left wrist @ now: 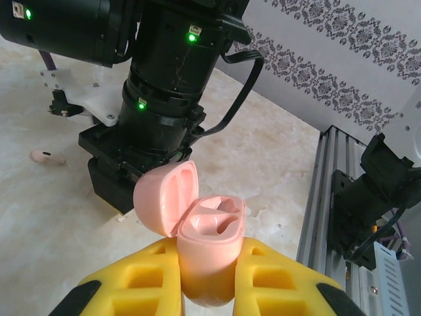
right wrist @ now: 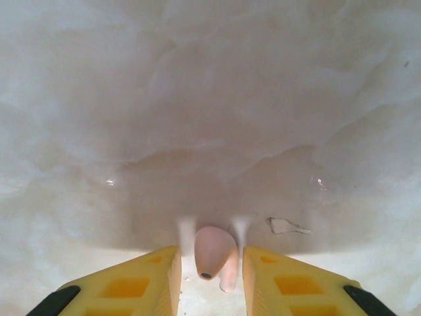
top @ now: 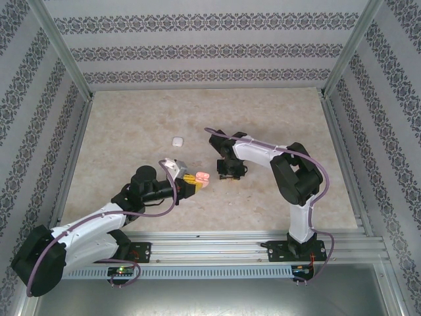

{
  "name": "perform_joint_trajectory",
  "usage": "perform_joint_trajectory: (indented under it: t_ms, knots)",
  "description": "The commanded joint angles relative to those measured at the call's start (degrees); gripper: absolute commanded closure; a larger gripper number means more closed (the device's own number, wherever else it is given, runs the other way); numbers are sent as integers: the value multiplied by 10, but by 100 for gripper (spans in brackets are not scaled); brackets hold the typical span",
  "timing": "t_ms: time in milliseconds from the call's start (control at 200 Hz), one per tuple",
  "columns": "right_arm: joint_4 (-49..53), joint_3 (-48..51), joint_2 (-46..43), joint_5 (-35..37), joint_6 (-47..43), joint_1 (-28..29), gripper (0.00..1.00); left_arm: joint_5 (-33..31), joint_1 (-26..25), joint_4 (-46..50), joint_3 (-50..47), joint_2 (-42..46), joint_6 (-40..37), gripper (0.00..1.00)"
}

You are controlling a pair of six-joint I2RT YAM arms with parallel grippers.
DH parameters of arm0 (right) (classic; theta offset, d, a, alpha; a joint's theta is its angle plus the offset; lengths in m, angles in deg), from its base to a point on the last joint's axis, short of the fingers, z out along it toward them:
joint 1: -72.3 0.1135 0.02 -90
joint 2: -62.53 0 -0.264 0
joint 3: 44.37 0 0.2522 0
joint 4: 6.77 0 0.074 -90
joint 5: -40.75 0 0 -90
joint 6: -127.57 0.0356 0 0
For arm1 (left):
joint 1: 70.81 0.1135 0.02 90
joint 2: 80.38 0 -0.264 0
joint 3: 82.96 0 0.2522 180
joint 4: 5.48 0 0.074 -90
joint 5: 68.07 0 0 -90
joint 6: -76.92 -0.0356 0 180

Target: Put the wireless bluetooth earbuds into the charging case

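Observation:
My left gripper (top: 195,180) (left wrist: 209,263) is shut on the pink charging case (left wrist: 207,253) (top: 202,177) and holds it upright above the table. Its lid (left wrist: 164,197) is swung open to the left, and both sockets look empty. My right gripper (top: 230,174) (right wrist: 214,232) points down at the table just right of the case. It is part open around a pale pink earbud (right wrist: 212,251) that sits between its fingertips. Another pink earbud (left wrist: 47,157) lies on the table beyond the right arm. A small whitish piece (top: 177,141) lies farther back.
The marble-patterned table (top: 276,118) is fenced by patterned walls and metal posts. An aluminium rail (top: 217,247) runs along the near edge by the arm bases. The right arm's black wrist (left wrist: 164,99) stands close behind the case.

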Motion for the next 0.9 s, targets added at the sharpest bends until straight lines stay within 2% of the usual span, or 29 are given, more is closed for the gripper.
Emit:
perform_joint_trajectory:
  t_ms: [0,345,749,804,894]
  knots:
    - [26,-24,8,17,-13,-6,68,10,-8,-37,-2,0,-16,100]
    - [49,-29,19,21,-24,-1,69,5,-9,-25,-6,17,-15,100]
    - [49,-31,33,17,-30,9,82,-6,-11,-17,-21,52,-6,100]
    - [54,-34,31,18,-31,10,80,-5,-11,-17,-21,53,-6,100]
    - [61,-38,26,23,-31,10,72,-3,-12,-15,-20,54,-4,100]
